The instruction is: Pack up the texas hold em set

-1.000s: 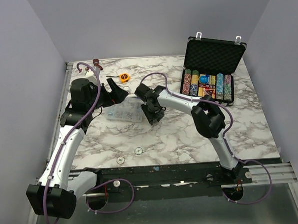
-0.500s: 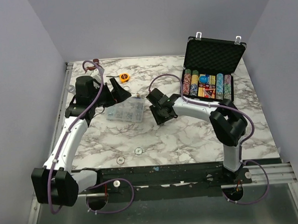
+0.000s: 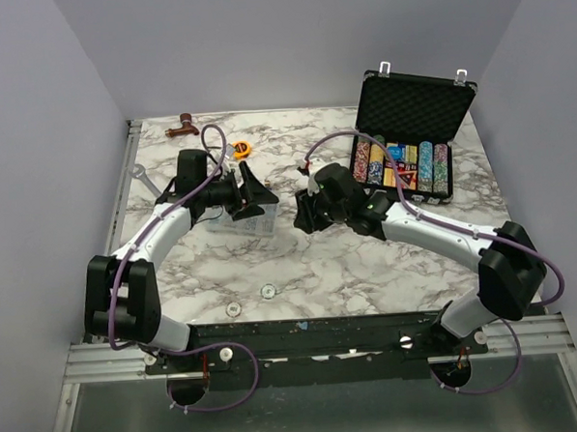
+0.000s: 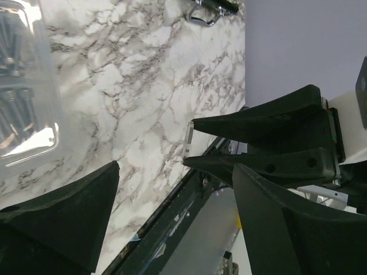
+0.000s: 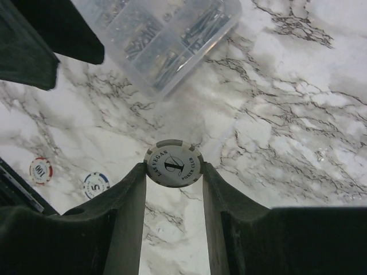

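The black foam-lined case [image 3: 416, 106] stands open at the back right, with rows of coloured chips [image 3: 402, 165] in it. My right gripper [image 5: 173, 167] is shut on a white "Las Vegas Poker Club" chip [image 5: 173, 164], pinched by its rim above the marble. In the left wrist view that chip [image 4: 190, 141] shows edge-on at the right gripper's tips. My left gripper [image 4: 176, 169] is open and empty, hovering over the clear box and pointing at the right gripper [image 3: 306, 213]. A red-edged chip [image 5: 41, 170] and a blue-edged chip [image 5: 96, 184] lie loose on the table.
A clear plastic compartment box [image 3: 235, 217] of small parts sits under the left gripper [image 3: 256, 192]. A yellow tape measure [image 3: 243, 148] and a red-brown tool [image 3: 180, 126] lie at the back left. Two small discs [image 3: 268, 292] rest near the table's front edge.
The left arm has swung right across the clear box toward the right gripper, and its jaws have narrowed a little. The right arm has lifted the white chip straight up.
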